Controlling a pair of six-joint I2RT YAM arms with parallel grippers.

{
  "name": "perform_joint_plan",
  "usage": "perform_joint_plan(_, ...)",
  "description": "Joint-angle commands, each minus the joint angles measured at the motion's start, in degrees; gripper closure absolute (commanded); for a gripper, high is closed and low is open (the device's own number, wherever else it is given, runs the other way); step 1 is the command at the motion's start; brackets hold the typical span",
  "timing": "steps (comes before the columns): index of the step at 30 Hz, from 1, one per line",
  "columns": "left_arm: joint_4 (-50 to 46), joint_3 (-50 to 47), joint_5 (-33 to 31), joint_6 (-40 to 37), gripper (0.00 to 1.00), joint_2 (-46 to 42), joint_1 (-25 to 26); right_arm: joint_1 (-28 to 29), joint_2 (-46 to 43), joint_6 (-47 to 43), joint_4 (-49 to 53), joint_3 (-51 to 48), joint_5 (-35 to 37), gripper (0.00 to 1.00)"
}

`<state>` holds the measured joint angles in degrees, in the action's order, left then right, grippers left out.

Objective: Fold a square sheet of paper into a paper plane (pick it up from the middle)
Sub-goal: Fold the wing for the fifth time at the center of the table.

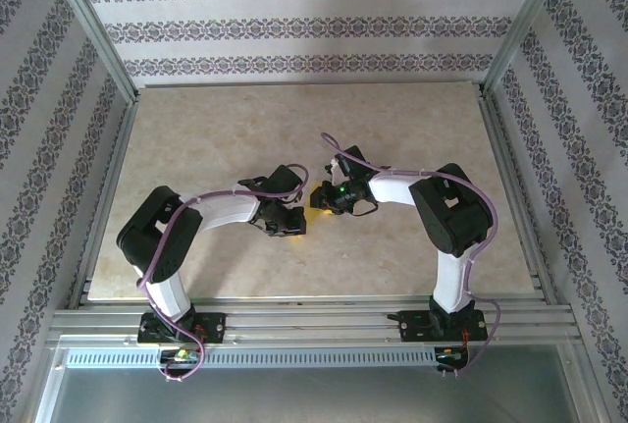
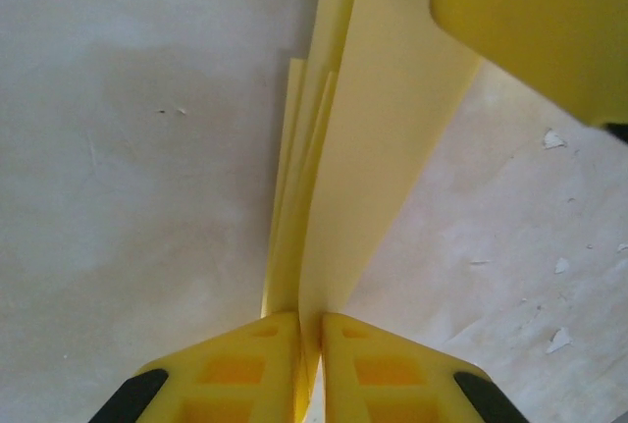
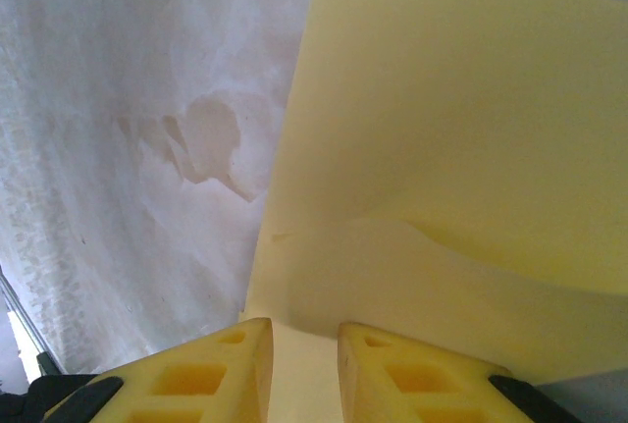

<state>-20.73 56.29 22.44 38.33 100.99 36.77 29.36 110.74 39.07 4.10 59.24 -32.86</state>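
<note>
Top view: both arms reach inward and meet near the middle of the desk (image 1: 245, 119), wrists almost nose to nose.

Left jaws: all but closed, pinched on the paper plane (image 2: 378, 148). In the left wrist view the two yellow fingers (image 2: 235, 369) clamp one end of the folded paper, with only the paper's thickness between them. Several layers fan out just past the pinch. Long straight creases run away from the camera.

Right jaws: partly closed, and the narrow gap is over the same paper. In the right wrist view a broad yellow panel lies under the fingers (image 3: 196, 374), with a soft bend across it. One right finger also shows at the top right of the left wrist view, at the paper's far end.

Paper plane: spans the two sets of jaws, gripped only by the left, over mid-desk. Pale flecks (image 2: 552, 138) dot the desk surface beside it.
</note>
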Motion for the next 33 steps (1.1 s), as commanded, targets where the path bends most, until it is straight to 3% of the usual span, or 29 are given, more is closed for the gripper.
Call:
perform_joint_plan(1, -2.38, 0.91, 0.59, -1.07, 0.85, 1.22, 0.84, -0.4, 5.19, -0.75, 2.05, -1.61, 7.73, 0.69)
perform_joint_plan(6, -2.47, 0.59, 0.15, -0.88, 0.9, 1.7, 0.84, -0.36, 5.18, -0.69, 2.14, -1.59, 7.81, 0.69)
perform_joint_plan(13, -4.94, 0.09, -1.0, -0.81, 0.8, -2.1, 0.84, -0.37, 5.19, -0.66, 2.23, -1.54, 7.81, 0.69)
perform_joint_plan(33, -7.16, -1.19, -1.78, -1.41, 0.87, -0.03, 0.76, -0.36, 5.27, -0.57, 2.34, -1.32, 7.9, 0.69)
